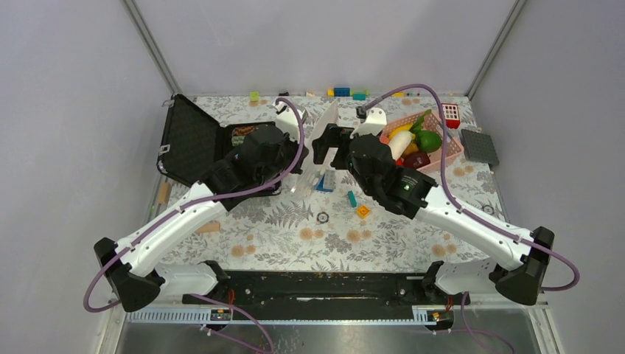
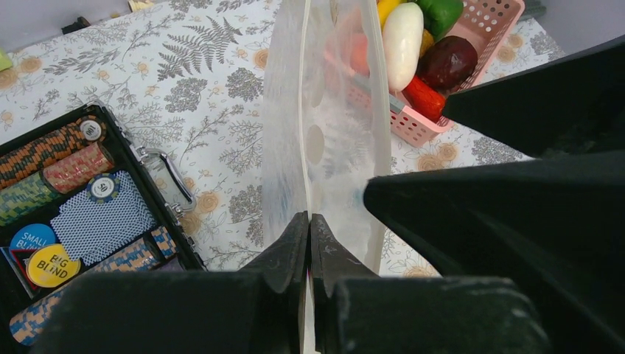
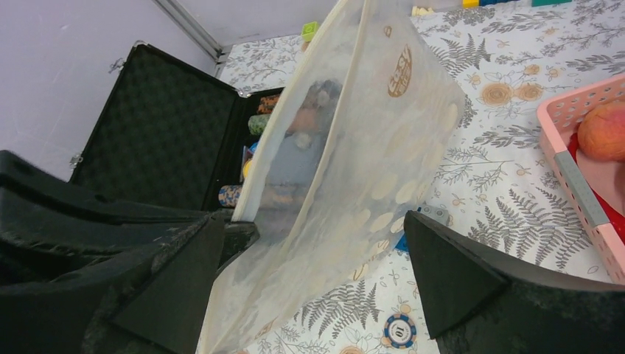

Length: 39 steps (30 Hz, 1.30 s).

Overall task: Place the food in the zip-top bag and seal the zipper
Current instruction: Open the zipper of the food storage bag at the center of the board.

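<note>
zip-top bag (image 2: 324, 110) pinched upright by left hand (image 2: 308, 221); right hand (image 3: 315, 221) spread; chip (image 2: 51, 265) reads "big blind".

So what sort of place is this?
Probably a lab robot cell: plain grey enclosure walls, floral-print table, staged props like a pink slatted plastic basket of toy food and a black poker-chip case.
</note>
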Motion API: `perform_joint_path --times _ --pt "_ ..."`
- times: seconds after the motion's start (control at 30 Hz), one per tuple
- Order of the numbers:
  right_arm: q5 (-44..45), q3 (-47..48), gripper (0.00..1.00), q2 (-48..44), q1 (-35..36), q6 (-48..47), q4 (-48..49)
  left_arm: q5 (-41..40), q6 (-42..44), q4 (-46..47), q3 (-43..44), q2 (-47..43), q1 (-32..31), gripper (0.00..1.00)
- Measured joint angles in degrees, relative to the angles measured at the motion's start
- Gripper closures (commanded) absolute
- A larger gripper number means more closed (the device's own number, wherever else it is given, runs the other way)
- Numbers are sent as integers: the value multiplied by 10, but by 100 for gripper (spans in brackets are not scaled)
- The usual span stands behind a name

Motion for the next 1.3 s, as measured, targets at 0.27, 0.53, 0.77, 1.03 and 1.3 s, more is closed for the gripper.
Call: perform_joint_path --times 0.27,0.53,0.77,1.03,1.3 --pt "21 -8 34 20 0 7 -5 -7 -6 2 -10 -31 -4 100" --pt "36 -74 100 22 -1 5 -2 -83 -35 -3 -28 -63 -6 100" --pt "1 -209 100 -45 -15 23 -10 -165 -103 -22 -70 -93 -7 100" --pt "-102 -307 98 -119 -28 23 24 -172 -174 -77 -119 -108 -17 100" --pt "-208 -309 28 -143 -33 -56 14 -111 -163 -61 -116 -90 -18 100"
